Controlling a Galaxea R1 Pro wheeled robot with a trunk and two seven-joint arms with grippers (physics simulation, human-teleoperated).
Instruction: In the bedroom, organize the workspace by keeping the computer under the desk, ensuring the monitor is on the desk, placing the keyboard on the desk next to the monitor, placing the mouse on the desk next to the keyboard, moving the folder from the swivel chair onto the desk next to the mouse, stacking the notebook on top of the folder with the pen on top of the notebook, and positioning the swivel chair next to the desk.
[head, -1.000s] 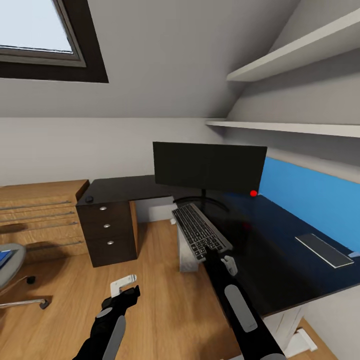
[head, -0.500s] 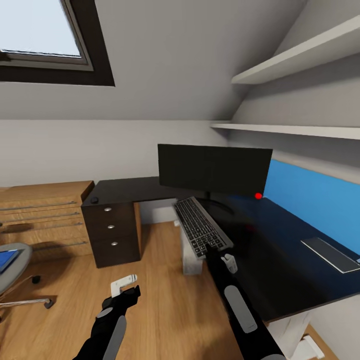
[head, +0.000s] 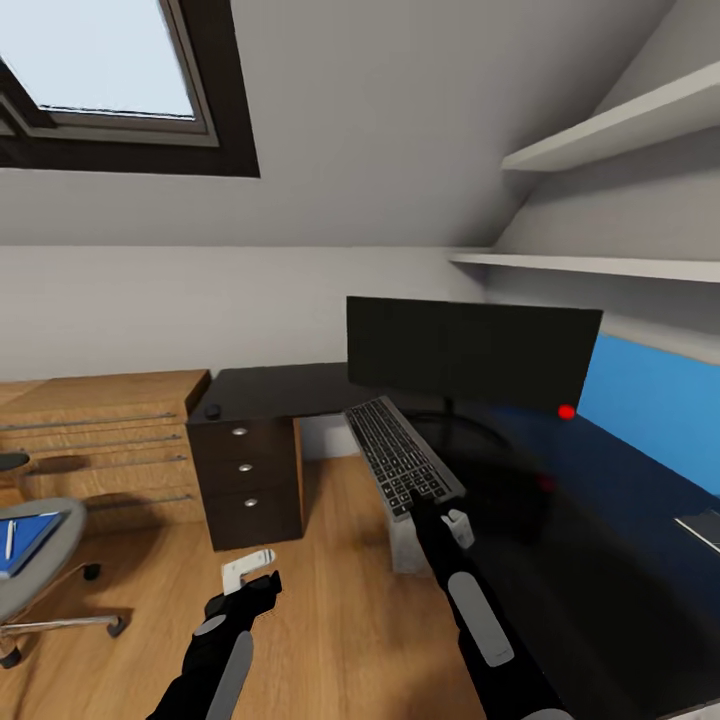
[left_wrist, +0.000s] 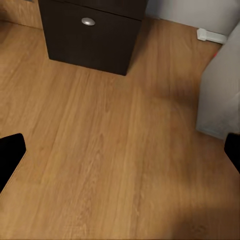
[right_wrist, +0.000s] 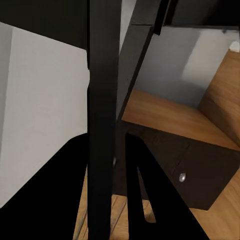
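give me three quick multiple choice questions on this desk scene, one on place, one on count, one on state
1. Where is the keyboard?
A. on the floor
B. held at its near end by the right tool, over the desk edge
C. on the chair

2. How many knobs show on the drawer unit?
A. one
B. three
C. five

3. The left tool is:
A. gripping the folder
B. holding the mouse
C. open and empty above the floor

Answers: B, the keyboard sits in the right tool's tip; B, three silver knobs; C, fingers apart over bare floor in the left wrist view.
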